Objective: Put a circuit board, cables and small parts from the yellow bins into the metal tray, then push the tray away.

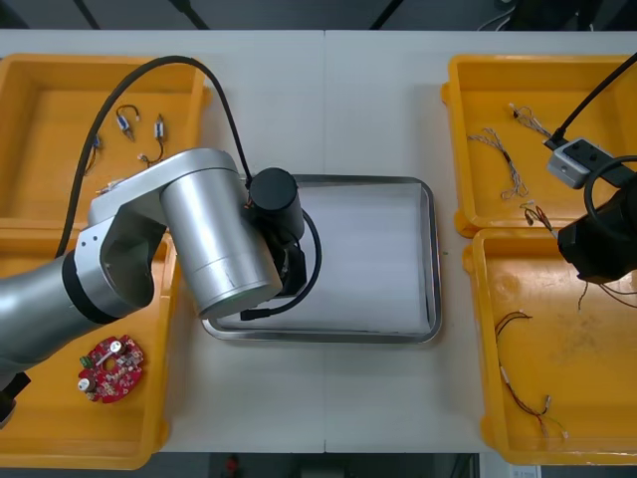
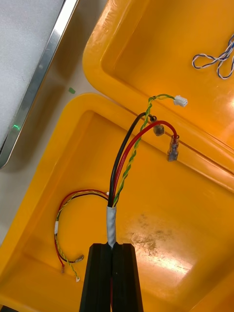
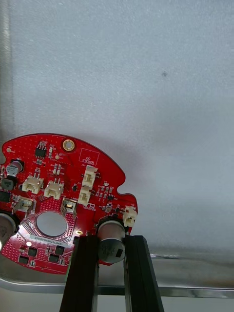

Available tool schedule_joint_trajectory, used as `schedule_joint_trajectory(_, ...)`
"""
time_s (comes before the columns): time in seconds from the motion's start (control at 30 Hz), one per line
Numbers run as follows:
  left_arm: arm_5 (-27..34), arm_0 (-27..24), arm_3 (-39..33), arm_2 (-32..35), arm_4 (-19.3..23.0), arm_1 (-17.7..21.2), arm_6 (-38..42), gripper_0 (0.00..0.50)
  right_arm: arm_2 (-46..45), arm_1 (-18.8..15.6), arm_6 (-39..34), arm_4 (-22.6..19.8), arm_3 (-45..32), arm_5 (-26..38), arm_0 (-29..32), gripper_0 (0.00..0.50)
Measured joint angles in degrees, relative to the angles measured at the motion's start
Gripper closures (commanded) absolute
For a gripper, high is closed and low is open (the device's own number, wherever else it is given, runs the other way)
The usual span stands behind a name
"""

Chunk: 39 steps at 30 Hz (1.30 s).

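Round red circuit board (image 3: 63,195) sits low over the white inside of the metal tray (image 1: 430,259), at the tray's left side in the front view; touching or not, cannot tell. Left gripper (image 3: 113,243) has it: fingers clamped on a grey cylinder at the board's edge. Left arm reaches in from lower left of the front view, its wrist over the tray's left rim. Upper-left bin (image 1: 60,169): small metal parts (image 1: 126,120) on black leads. Lower-left bin (image 1: 60,428): a second red board (image 1: 110,367). Upper-right bin (image 1: 478,80): twisted blue-and-white cables (image 1: 498,154). Lower-right bin (image 1: 577,339): a loose red and yellow cable (image 1: 518,378). Right gripper (image 2: 112,246) hangs above this bin at the right edge of the front view, fingers pinched on the taped end of a cable bundle (image 2: 124,161) of black, red and twisted yellow-green strands, which rises from the fingertips.
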Motion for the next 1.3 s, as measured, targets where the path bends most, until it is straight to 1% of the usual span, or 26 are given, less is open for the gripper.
schedule_joint_trajectory(0.37, -2.0, -0.2, 0.5, -2.5, -0.1, -0.7, 0.6, 0.500, 0.0, 0.0, 0.0, 0.0, 0.0, 0.0, 0.0, 0.500)
schedule_joint_trajectory(0.53, -3.7, -0.2, 0.7, -4.1, -1.6, -0.7, 2.4, 0.500, 0.0, 0.0, 0.0, 0.0, 0.0, 0.0, 0.0, 0.500)
schedule_joint_trajectory(0.77, -4.6, -0.2, 1.1, -5.5, -1.7, -0.8, 3.1, 0.500, 0.0, 0.0, 0.0, 0.0, 0.0, 0.0, 0.0, 0.500)
schedule_joint_trajectory(0.9, -5.1, -0.2, 1.6, -5.8, -1.7, -0.8, 3.1, 0.495, 0.0, 0.0, 0.0, 0.0, 0.0, 0.0, 0.0, 0.500)
schedule_joint_trajectory(0.97, -5.6, -0.2, 1.9, -5.8, -1.7, -0.8, 3.1, 0.482, 0.0, 0.0, 0.0, 0.0, 0.0, 0.0, 0.0, 0.500)
schedule_joint_trajectory(1.0, -5.9, -0.2, 2.1, -5.8, -1.7, -0.8, 3.1, 0.442, 0.0, 0.0, 0.0, 0.0, 0.0, 0.0, 0.0, 0.500)
schedule_joint_trajectory(1.03, -6.2, -0.2, 2.3, -5.8, -1.7, -0.8, 3.2, 0.421, 0.0, 0.0, 0.0, 0.0, 0.0, 0.0, 0.0, 0.500)
schedule_joint_trajectory(1.07, -6.3, -0.2, 2.4, -5.8, -1.7, -0.8, 3.4, 0.368, 0.0, 0.0, 0.0, 0.0, 0.0, 0.0, 0.0, 0.500)
schedule_joint_trajectory(1.1, -6.3, -0.2, 2.5, -5.8, -1.7, -0.8, 3.6, 0.308, 0.0, 0.0, 0.0, 0.0, 0.0, 0.0, 0.0, 0.500)
schedule_joint_trajectory(1.13, -6.4, -0.2, 2.5, -5.8, -1.8, -0.8, 3.8, 0.218, 0.0, 0.0, 0.0, 0.0, 0.0, 0.0, 0.0, 0.500)
schedule_joint_trajectory(1.2, -6.4, -0.2, 2.6, -5.9, -2.5, -0.8, 4.6, 0.140, 0.0, 0.0, 0.0, 0.0, 0.0, 0.0, 0.0, 0.500)
schedule_joint_trajectory(1.23, -6.4, -0.2, 2.6, -5.9, -3.0, -0.8, 5.0, 0.116, 0.0, 0.0, 0.0, 0.0, 0.0, 0.0, 0.0, 0.500)
schedule_joint_trajectory(1.27, -6.4, -0.2, 2.6, -5.9, -3.5, -0.8, 5.3, 0.109, 0.0, 0.0, 0.0, 0.0, 0.0, 0.0, 0.0, 0.500)
schedule_joint_trajectory(1.3, -6.4, -0.2, 2.6, -5.9, -3.8, -0.8, 5.5, 0.084, 0.0, 0.0, 0.0, 0.0, 0.0, 0.0, 0.0, 0.500)
